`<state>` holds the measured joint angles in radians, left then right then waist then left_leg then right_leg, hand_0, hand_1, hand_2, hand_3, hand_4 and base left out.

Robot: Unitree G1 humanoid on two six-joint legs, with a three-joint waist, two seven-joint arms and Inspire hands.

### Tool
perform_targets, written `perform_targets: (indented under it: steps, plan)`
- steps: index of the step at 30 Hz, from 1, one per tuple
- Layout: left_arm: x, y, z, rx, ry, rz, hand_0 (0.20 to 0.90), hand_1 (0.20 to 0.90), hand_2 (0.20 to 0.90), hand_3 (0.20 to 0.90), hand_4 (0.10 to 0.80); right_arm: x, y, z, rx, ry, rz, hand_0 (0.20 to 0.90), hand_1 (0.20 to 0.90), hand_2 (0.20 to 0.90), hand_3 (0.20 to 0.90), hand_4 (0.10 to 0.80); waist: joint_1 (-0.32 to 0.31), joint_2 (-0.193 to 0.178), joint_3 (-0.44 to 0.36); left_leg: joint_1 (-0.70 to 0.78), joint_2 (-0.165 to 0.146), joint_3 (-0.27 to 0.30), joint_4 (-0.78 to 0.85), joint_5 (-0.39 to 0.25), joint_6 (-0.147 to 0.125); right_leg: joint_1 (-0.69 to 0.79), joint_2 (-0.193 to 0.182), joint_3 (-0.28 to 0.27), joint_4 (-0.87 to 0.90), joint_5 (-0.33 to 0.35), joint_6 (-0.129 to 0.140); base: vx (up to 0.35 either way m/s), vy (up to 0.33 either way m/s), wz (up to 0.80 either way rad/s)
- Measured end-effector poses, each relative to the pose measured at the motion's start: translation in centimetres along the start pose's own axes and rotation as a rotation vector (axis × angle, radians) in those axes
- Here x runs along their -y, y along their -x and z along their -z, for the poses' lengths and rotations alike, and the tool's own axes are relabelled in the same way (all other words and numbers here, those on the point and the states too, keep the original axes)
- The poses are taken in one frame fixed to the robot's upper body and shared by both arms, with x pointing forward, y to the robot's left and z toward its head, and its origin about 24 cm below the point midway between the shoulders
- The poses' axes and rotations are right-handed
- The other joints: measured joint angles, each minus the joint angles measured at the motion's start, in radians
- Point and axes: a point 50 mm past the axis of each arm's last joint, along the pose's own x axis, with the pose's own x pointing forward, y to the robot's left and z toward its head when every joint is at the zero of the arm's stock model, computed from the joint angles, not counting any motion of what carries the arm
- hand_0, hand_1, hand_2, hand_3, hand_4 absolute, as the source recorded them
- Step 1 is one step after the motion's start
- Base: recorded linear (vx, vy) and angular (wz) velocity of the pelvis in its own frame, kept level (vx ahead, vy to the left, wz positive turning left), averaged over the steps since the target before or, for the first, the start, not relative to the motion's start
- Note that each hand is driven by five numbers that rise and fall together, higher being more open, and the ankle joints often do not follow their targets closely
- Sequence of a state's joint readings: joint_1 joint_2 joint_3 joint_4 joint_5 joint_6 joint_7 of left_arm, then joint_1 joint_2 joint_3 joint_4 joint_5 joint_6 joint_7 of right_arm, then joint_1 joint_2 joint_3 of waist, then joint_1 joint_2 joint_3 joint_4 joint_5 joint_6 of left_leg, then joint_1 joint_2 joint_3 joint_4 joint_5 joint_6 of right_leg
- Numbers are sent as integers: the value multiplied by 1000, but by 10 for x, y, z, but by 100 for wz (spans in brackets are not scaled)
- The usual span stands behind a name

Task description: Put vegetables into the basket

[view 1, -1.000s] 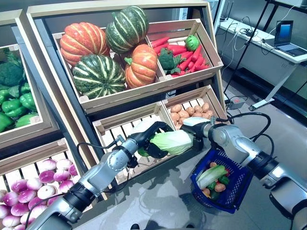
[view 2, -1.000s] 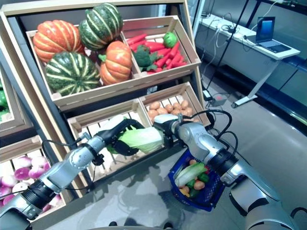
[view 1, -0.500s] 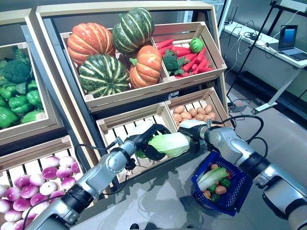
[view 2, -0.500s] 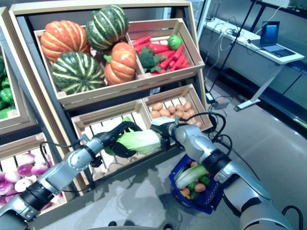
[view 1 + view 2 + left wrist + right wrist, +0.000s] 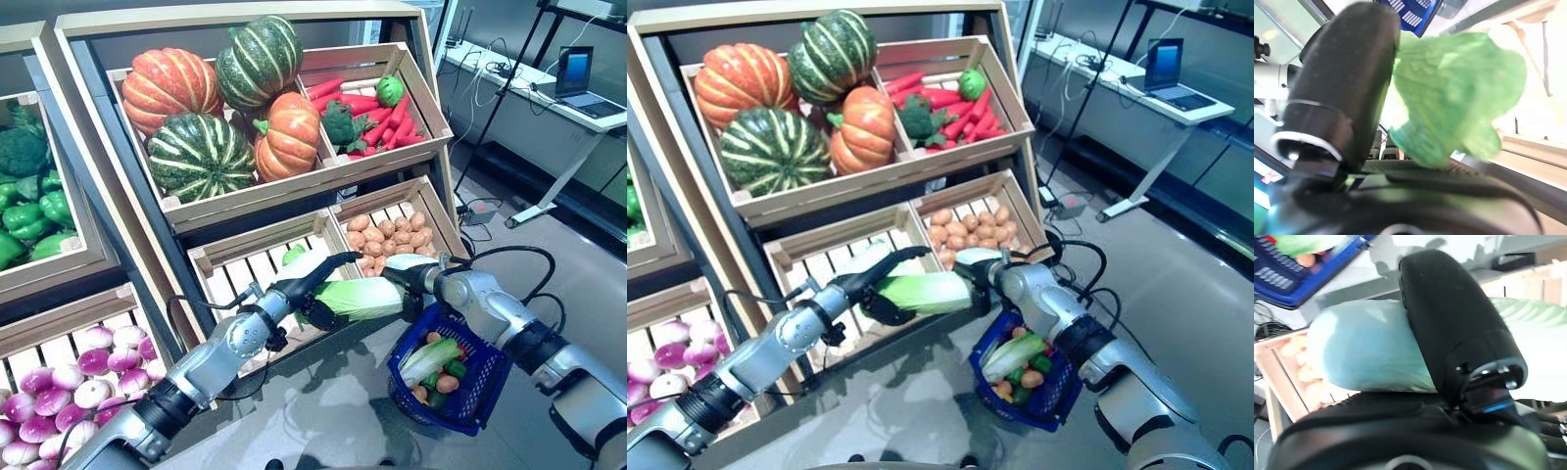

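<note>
Nearest the camera, the blue basket (image 5: 480,397) stands below the right arm, low on the right side, already holding a pale leafy vegetable plus a few small orange and green pieces. Just above and left of it, the right hand has the napa cabbage (image 5: 367,297) held in the air in front of the lower crates, lying roughly sideways. The left hand (image 5: 315,284) is letting go of the leafy green end, fingers over the top and thumb underneath, and its wrist view shows the thumb right beside the ruffled leaves. The right hand (image 5: 416,279) is clamped on the pale stalk end, thumb wrapped across it in its own wrist view. So the cabbage is beside the basket rim, not in it yet.

Behind the hands, the slatted crate (image 5: 257,262) looks mostly bare with one green thing at the back, and the crate next to it is full of potatoes (image 5: 390,232). Purple-white turnips (image 5: 59,392) sit lower left. Up top: pumpkins and striped squashes (image 5: 211,108), then carrots (image 5: 377,113) with some broccoli, and green peppers (image 5: 24,220) far left
</note>
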<state>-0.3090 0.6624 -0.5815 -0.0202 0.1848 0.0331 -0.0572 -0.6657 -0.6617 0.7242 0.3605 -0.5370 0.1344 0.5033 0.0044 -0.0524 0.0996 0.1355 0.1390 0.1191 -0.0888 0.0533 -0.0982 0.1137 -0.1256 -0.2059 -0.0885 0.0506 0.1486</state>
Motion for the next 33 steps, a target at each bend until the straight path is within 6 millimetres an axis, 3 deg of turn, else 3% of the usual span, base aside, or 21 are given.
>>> perform_targets:
  steps: [5,8,13,18,21,28,30,33]
  plan:
    - [-3,1,2,-6,-11,-8,900,900,900,900,800,-15,-3,24,-94,-31,-61,300,300,300,300,400,-20,0,0,3,0,7,0,-1,1,0,0,5,0,1,1,-4,-2,-3]
    - [-10,3,5,-18,-23,-52,900,900,900,900,800,-50,1,68,-262,-101,-184,300,300,300,300,400,-14,0,0,4,0,16,0,-2,2,-1,-1,7,0,1,1,0,0,0]
    - [-17,4,15,-61,-34,-83,900,900,900,900,800,-104,23,119,-478,-205,-344,300,300,300,300,400,-23,4,1,9,1,29,0,-2,2,-1,0,14,0,1,1,11,-34,-5]
    - [-18,4,17,-69,-32,-86,900,900,900,900,800,-136,43,144,-597,-430,-356,300,300,300,300,400,-32,16,3,16,2,39,0,-2,2,0,1,25,0,4,0,13,-56,-6]
    - [-17,4,21,-85,-30,-83,900,900,900,900,800,-145,51,152,-662,-529,-334,300,300,300,300,400,-33,28,3,19,3,46,-1,-3,2,0,1,30,-1,6,0,19,-85,-6]
    - [-8,4,37,-152,97,-81,900,900,900,900,800,-176,67,162,-733,-1200,-130,300,300,300,300,400,-30,38,2,23,7,48,-6,-2,1,3,5,30,-1,7,-2,48,-124,0]
    - [5,12,59,-240,265,-141,900,900,900,900,800,-198,72,156,-696,-1605,11,300,300,300,300,400,-30,40,1,30,11,51,0,-2,0,9,9,33,0,6,-3,34,-145,-3]
    - [26,29,87,-381,370,-169,900,900,900,900,800,-226,65,136,-689,-1875,72,300,300,300,300,400,-29,32,9,5,21,60,61,-13,-9,2,15,37,3,-3,-14,-40,-102,-5]
